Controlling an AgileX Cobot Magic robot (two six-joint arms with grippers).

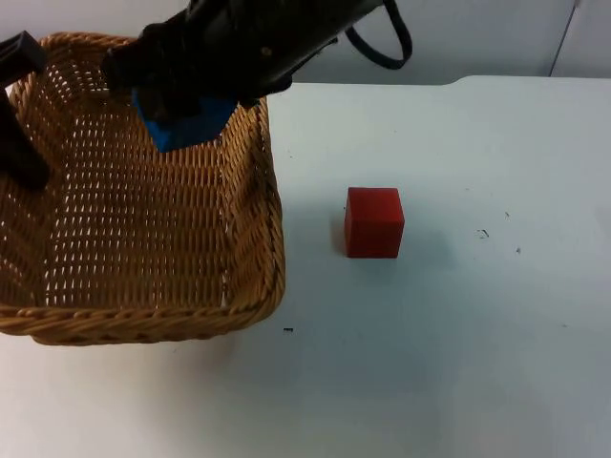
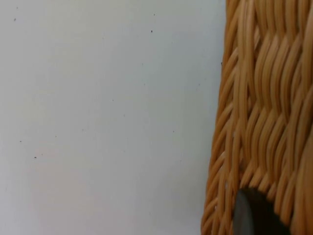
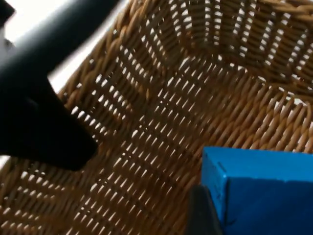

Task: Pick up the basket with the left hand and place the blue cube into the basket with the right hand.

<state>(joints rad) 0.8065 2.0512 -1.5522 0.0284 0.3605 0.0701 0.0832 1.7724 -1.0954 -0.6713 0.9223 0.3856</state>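
The basket (image 1: pixel 143 229) is rough woven wicker, the blue cube (image 3: pixel 259 191) smooth and matt, the table (image 1: pixel 458 363) smooth white.

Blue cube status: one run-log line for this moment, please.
left gripper: holding basket rim | right gripper: holding blue cube over basket | red cube: on table

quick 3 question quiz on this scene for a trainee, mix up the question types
1. True or false: the blue cube lies on the white table top.
2. Which item sits on the table top right of the woven wicker basket? A) red cube B) green ball C) metal cup
3. Fill in: the right hand holds the blue cube above the ____.

Key
1. False: the right hand holds it over the basket.
2. A: the red cube.
3. Basket, which the left hand grips at its left rim.
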